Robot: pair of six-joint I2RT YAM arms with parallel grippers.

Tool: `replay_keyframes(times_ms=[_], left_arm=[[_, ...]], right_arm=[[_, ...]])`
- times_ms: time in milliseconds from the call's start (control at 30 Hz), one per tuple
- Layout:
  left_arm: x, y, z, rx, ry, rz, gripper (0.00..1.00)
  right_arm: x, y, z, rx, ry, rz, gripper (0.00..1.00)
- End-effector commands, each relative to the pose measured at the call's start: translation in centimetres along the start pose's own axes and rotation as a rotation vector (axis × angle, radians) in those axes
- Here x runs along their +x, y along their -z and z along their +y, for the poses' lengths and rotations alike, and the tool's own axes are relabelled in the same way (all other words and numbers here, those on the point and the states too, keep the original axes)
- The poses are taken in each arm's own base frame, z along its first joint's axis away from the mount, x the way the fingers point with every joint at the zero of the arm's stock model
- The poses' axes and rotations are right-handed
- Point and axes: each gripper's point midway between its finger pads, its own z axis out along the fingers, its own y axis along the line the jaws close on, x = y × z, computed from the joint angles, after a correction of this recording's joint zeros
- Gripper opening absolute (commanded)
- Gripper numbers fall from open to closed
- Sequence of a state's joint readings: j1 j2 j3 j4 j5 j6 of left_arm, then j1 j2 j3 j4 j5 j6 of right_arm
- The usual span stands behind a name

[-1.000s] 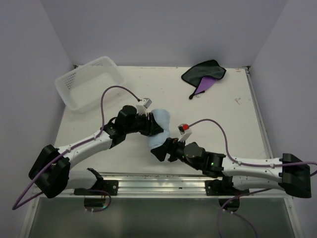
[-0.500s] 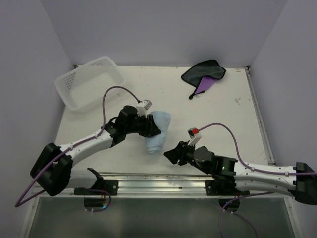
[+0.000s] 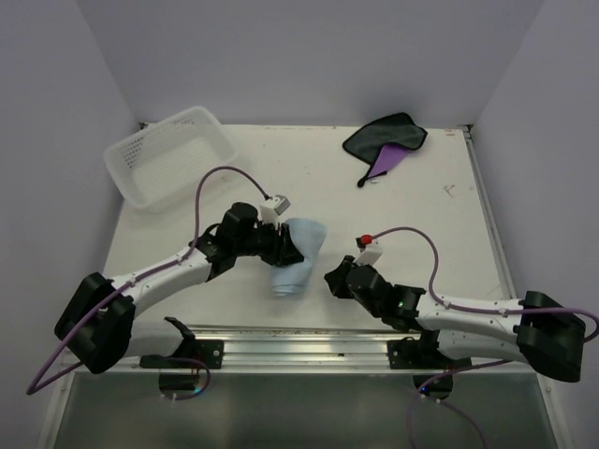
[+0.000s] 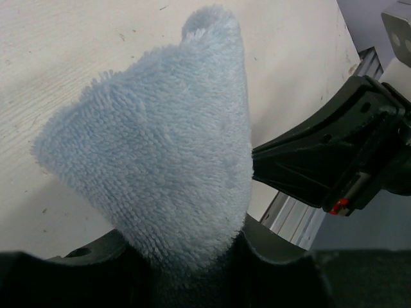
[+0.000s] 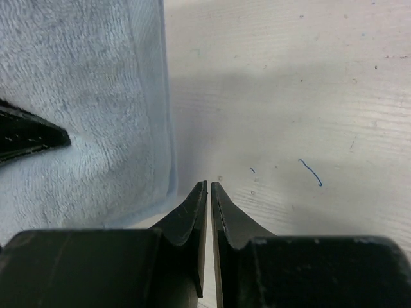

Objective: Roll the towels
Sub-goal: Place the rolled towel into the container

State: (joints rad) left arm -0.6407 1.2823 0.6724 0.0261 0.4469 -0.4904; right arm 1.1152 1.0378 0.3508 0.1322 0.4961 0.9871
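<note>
Blue terry towel (image 3: 301, 254), judged light and limp, is pinched around its middle by left gripper (image 3: 284, 249); right gripper (image 5: 209, 189) is closed on nothing beside its hemmed edge, the better hold.

Right pincer (image 3: 332, 279) off the light blue towel (image 3: 296, 257), drawn back to its right, jaws now pressed together, towel's near end shifted slightly nearer.

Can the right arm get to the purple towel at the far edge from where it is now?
Probably yes: the right gripper is shut and empty, and nothing lies on the table between it and the purple towel. It would have to stretch far, though.
</note>
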Motion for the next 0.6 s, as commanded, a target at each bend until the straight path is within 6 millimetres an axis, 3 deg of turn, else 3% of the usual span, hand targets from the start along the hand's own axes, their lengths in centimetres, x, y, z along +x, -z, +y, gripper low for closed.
replay_keyframes(times_ms=[0, 200, 567], left_arm=[[-1.1, 0.3, -1.3, 0.078, -0.052, -0.055, 0.00], [-0.2, -0.2, -0.4, 0.038, -0.030, -0.032, 0.00], [0.2, -1.6, -3.3, 0.131, -0.027, -0.029, 0.00]], right_arm=[[-3.6, -0.4, 4.5, -0.126, -0.078, -0.092, 0.10], [-5.2, -1.1, 5.7, -0.133, -0.044, -0.114, 0.11], [-3.6, -4.1, 6.4, -0.142, -0.062, -0.063, 0.11]])
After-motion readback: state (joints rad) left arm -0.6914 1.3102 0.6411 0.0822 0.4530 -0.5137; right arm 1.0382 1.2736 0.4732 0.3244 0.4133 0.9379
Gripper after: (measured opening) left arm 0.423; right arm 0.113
